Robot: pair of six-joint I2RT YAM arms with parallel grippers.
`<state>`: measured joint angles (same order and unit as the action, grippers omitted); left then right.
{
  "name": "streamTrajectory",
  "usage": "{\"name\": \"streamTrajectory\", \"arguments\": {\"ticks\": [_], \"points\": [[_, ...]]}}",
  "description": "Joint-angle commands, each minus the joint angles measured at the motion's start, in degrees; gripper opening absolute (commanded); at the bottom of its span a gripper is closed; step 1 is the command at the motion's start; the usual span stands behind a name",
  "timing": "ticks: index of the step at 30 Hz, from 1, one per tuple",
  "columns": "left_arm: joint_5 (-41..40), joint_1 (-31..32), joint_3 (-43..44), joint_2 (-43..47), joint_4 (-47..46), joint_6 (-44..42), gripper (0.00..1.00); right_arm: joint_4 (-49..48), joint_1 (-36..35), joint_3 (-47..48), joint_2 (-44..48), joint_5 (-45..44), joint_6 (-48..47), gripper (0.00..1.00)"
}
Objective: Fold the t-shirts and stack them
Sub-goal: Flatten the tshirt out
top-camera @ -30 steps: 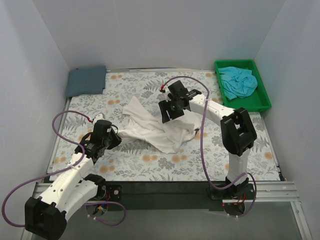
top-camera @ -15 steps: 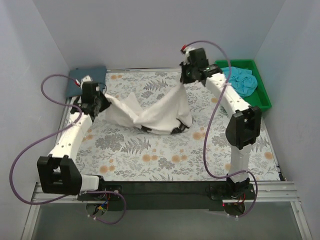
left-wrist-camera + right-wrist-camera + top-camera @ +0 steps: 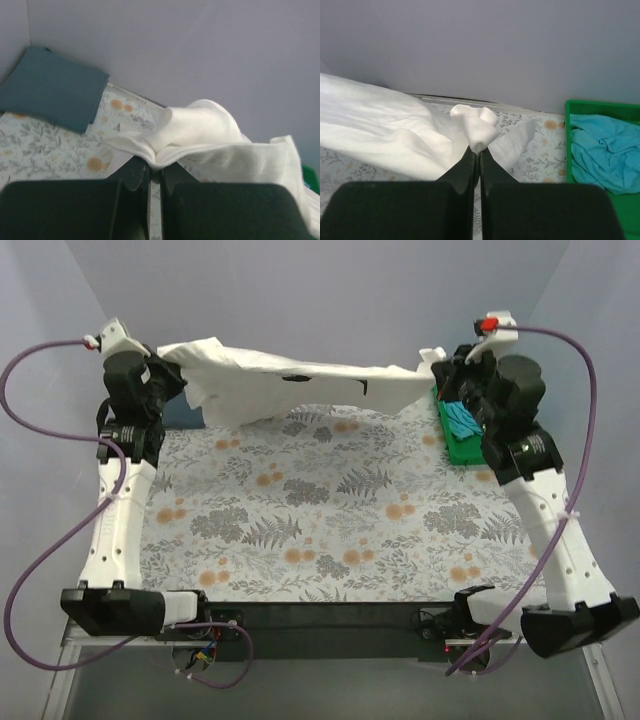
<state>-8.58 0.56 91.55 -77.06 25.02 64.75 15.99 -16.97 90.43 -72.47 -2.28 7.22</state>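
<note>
1. Cream-white t-shirt hangs stretched in the air, its long axis running left to right; each arm holds one end, so neither arm is nearer.
2. Floral table cover lies below the shirt and extends toward the near side; laying the shirt flat likely calls for both arms to come down together.
3. Green tray at the far right holds a crumpled turquoise t-shirt.
4. Slate blue-grey t-shirt lies folded in the far left corner.
5. Left gripper and right gripper each pinch a bunched shirt edge tight.
</note>
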Motion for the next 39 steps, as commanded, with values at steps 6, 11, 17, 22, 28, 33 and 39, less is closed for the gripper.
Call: {"name": "streamTrajectory", "arguments": {"ticks": [6, 11, 17, 22, 28, 33, 39], "points": [[0.48, 1.38, -38.34, 18.59, 4.16, 7.92, 0.0, -5.01, 1.06, -43.9, 19.34, -6.06, 10.95, 0.15], [1.9, 1.38, -52.16, 27.92, 10.65, 16.18, 0.11, 4.9, 1.33, -57.46, 29.38, -9.67, 19.4, 0.43], [4.62, 1.64, -50.78, 29.68, 15.67, 17.16, 0.57, 9.85, 1.33, -56.25, 29.41, -8.09, 16.78, 0.68], [2.61, 2.43, -46.12, 28.11, 17.17, 15.23, 0.76, 9.24, 1.33, -51.51, 16.26, -1.51, 13.36, 0.65], [2.33, 3.4, -42.07, 24.51, 14.98, 10.5, 0.76, 5.99, 0.54, -45.37, 2.09, 9.75, 9.74, 0.57], [12.17, 3.83, -41.89, 16.25, 7.08, 9.78, 0.76, 3.62, 0.27, -40.78, -7.68, 8.44, 9.12, 0.57], [13.94, 5.24, -38.38, 0.7, 0.04, 9.08, 0.7, 0.89, 0.54, -37.35, -15.94, 7.03, 8.86, 0.56]]}}
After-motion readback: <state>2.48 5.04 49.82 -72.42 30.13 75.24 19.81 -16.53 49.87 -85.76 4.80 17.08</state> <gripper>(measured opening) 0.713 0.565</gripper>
